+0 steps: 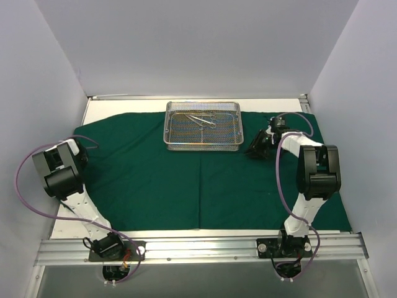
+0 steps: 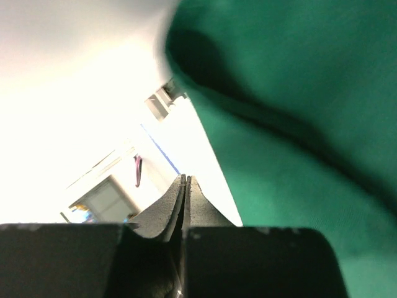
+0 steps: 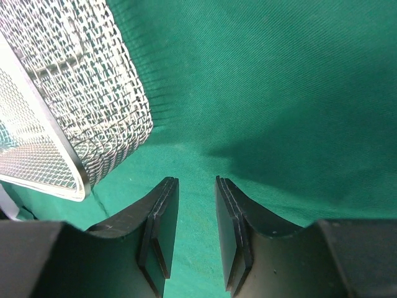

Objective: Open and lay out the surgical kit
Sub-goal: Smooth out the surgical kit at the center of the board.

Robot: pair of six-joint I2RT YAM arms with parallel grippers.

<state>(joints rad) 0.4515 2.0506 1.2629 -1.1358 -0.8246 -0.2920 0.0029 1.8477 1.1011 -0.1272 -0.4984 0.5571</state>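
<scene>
The green cloth [image 1: 155, 180] lies spread on the tabletop [image 1: 99, 108]. The wire tray [image 1: 169, 127] sits at its far edge, scissors [image 1: 201, 119] inside. The left hand [image 2: 186, 180] is pressed together, empty. The right hand [image 3: 195, 183] is apart, empty, beside the tray.

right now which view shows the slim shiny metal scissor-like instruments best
The top external view: the slim shiny metal scissor-like instruments lie in plain sight inside the rectangular silver wire-mesh tray. The right wrist view catches the tray's mesh corner, the left wrist view dark green cloth; neither clearly shows instruments.
</scene>
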